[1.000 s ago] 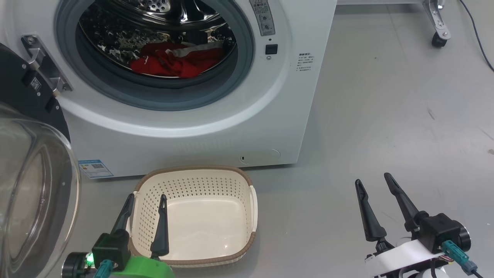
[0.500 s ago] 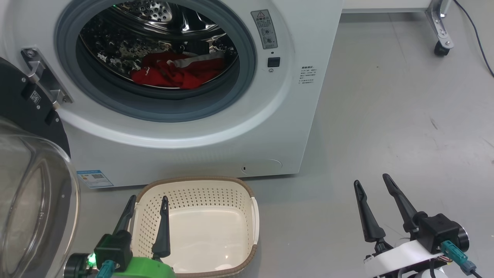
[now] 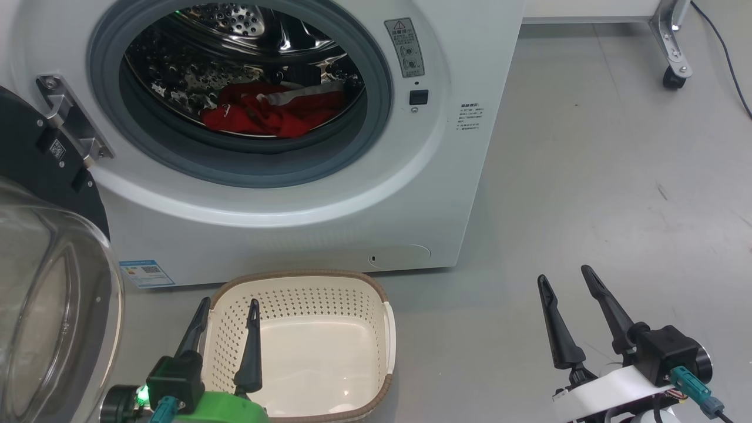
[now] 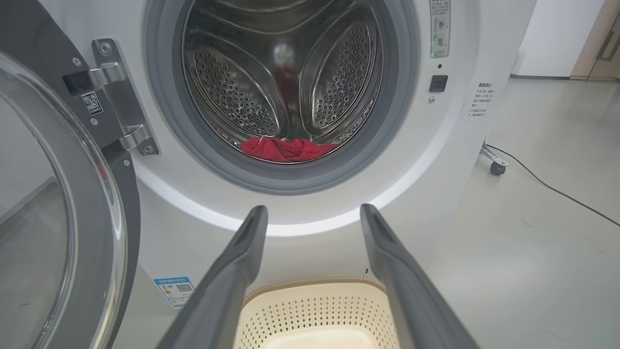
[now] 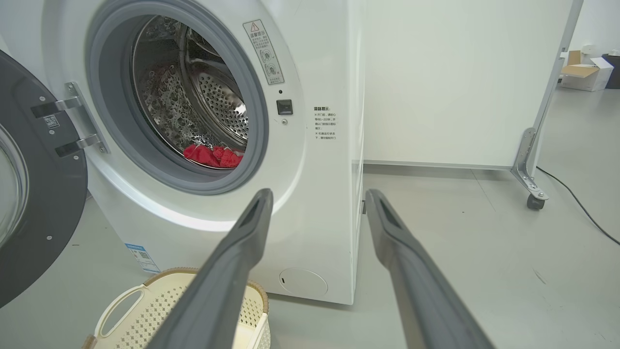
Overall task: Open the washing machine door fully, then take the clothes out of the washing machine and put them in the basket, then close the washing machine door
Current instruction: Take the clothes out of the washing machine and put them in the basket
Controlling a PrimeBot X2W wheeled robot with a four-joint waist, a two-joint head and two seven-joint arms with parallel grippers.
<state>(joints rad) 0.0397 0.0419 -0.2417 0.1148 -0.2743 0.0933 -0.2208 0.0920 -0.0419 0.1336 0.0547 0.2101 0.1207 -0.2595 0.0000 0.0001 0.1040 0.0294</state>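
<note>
The white washing machine [image 3: 282,229] stands with its door [image 3: 47,282] swung wide open to the left, hinged at the drum's left side; the door [image 4: 58,213] and door [image 5: 34,184] also show in both wrist views. Red clothes [image 3: 273,111] lie at the bottom of the steel drum, seen too as clothes [image 4: 286,148] and clothes [image 5: 213,156]. The cream basket [image 3: 385,329] sits on the floor right in front of the machine, with nothing in it. My left gripper [image 3: 228,305] is open over the basket's near left corner. My right gripper [image 3: 564,276] is open over bare floor to the right.
Grey floor stretches to the right of the machine. A white panel on a metal foot with a caster [image 3: 672,79] stands at the back right, and a black cable [image 3: 728,53] runs across the floor beside it. Cardboard boxes [image 5: 583,72] sit far off.
The whole head view has shifted slightly downward, so the camera moved. Both grippers stay open and are now closer to the machine.
</note>
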